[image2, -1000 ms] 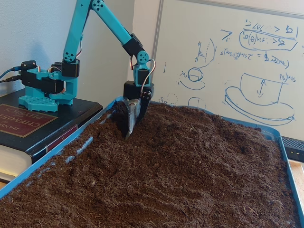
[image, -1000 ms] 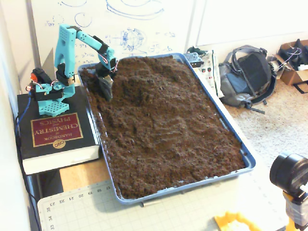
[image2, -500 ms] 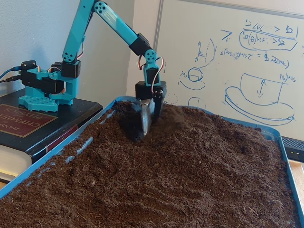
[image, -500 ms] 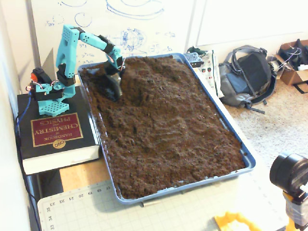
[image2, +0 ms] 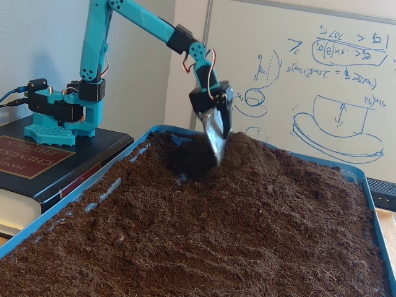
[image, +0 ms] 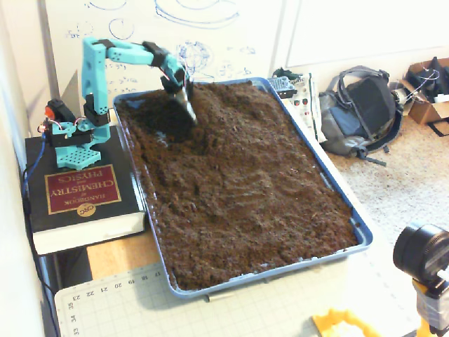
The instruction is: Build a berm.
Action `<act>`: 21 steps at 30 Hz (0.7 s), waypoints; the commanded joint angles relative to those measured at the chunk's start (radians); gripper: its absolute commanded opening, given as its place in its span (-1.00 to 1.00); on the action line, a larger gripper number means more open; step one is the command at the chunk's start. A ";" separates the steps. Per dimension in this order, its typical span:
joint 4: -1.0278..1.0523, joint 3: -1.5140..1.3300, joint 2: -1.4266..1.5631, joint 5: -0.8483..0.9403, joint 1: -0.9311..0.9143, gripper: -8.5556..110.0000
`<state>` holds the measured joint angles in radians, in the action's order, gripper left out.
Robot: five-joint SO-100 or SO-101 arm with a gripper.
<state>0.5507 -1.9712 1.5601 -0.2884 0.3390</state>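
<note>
Pincer [image2: 218,143] and its scoop-like blade point down at a slant, the tip just at the soil on the near flank of the berm [image2: 260,154]; whether the jaws are clenched or released I cannot tell, since they read as one dark wedge in both fixed views [image: 188,105]. That raised mound sits at the far end of the blue tray [image: 361,235], close to the whiteboard [image2: 309,74] and just beyond a darker hollow [image2: 179,164] in the soil on the arm's side of it. The hollow looks like the place soil was drawn from, and the slanted blade seems set to push loose earth up against the heap rather than dig straight down. Closer to the tray's near rim the soil [image: 252,203] lies flat and even. The arm's base [image: 70,137] stands on a thick chemistry book [image: 81,193] beside the tray, probably to lift it enough to reach over the rim.
</note>
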 commanded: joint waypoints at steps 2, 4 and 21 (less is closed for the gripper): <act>-0.026 -0.052 0.201 0.002 -0.052 -0.85; -0.025 -0.109 0.255 0.003 -0.072 -0.85; -0.025 -0.839 0.752 0.548 -0.370 -0.85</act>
<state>0.5446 -2.7842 2.2442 0.1365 0.0598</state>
